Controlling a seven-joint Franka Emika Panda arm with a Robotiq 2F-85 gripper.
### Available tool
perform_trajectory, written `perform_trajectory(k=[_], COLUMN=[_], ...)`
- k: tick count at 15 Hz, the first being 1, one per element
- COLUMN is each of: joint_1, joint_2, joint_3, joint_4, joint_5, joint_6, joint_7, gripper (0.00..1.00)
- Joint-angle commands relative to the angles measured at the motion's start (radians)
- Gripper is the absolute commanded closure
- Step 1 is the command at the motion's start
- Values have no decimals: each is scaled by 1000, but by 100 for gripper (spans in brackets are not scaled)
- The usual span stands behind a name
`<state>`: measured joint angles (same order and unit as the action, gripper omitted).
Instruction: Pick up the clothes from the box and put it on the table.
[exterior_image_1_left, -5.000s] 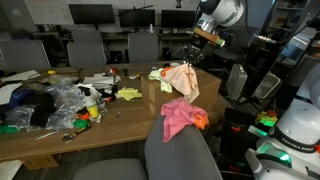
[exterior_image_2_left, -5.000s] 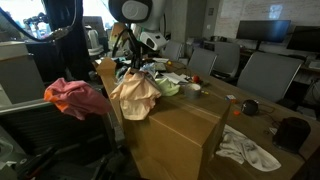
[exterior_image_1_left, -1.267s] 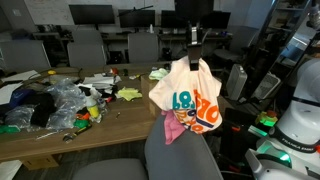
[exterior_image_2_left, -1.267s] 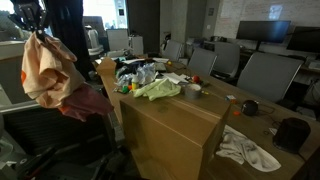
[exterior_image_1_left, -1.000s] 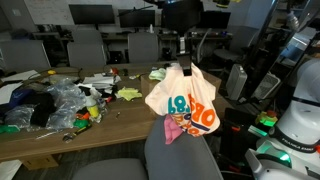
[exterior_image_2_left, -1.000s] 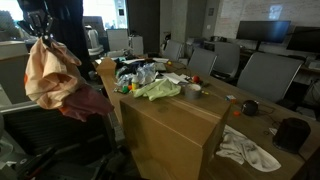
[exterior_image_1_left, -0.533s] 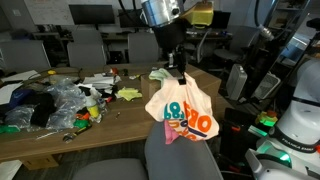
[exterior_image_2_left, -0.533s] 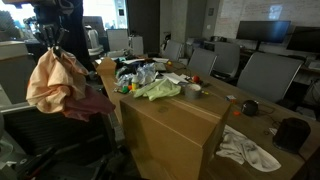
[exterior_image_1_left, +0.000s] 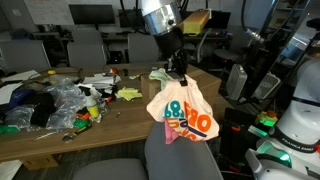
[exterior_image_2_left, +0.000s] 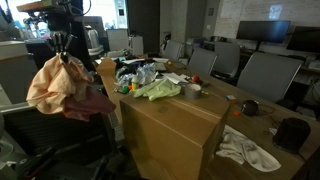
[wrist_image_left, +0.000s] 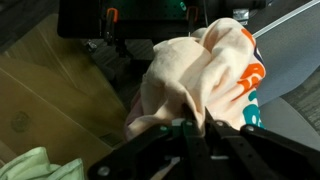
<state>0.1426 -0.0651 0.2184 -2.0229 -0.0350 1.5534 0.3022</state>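
The cream cloth (exterior_image_1_left: 183, 112) is gripped at its top by the jaws; its long axis is hung vertically, just beside the worktop (exterior_image_1_left: 112, 124) end.

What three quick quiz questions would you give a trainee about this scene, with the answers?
1. True or false: the gripper is open and empty.
2. What colour is the cloth draped just below the shirt? A pink, B blue, C black.
3. Fill in: the shirt hangs over a ____, not yet on the table.
Key: 1 false, it is shut on the shirt; 2 A; 3 chair.
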Motion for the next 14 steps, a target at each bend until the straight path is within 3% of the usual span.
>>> perform_trajectory(k=[1,14], joint_1=[3,-30], joint_2=[-4,17], joint_3=[-21,-81], joint_4=[-2,-67], joint_5=[15,96], joint_6=[-22,12], joint_7=[49,109], gripper=[98,98])
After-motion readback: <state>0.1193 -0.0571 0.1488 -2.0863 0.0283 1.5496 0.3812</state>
